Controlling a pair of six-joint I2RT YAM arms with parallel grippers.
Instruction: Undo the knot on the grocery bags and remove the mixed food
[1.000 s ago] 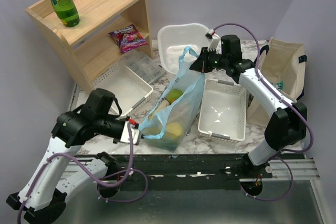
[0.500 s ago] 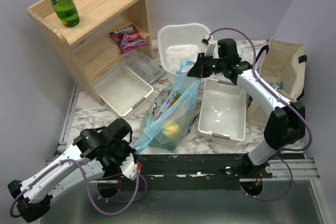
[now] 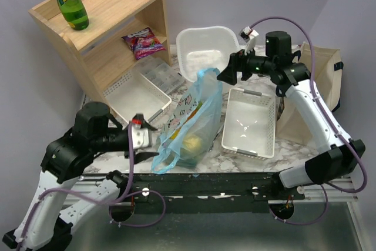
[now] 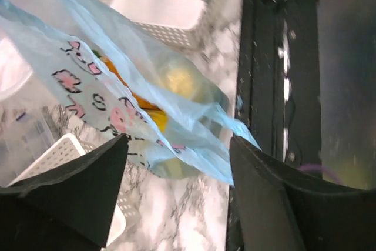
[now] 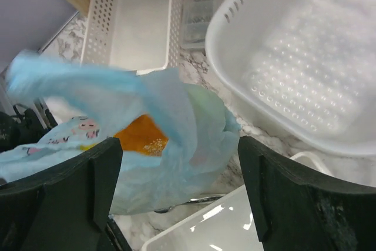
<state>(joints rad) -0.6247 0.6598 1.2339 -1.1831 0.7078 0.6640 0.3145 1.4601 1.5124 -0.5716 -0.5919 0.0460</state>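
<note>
The light-blue grocery bag lies slumped mid-table, mouth loose. Through the plastic I see mixed food: a yellow piece, an orange piece and a pale yellow-green one. No knot shows; one loop handle points at the right gripper, the other hangs by the front edge. My left gripper is open just left of the bag's near end, holding nothing. My right gripper is open above the far handle, apart from it.
A wooden shelf at the back left carries a green bottle and a purple packet. A white basin and a clear organiser box stand behind the bag, white baskets flank it, and a canvas tote stands far right.
Both grippers have opened and let go of the bag's handles. The bag has slumped. The left arm swung back up beside the bag; the right gripper drew back to the right.
</note>
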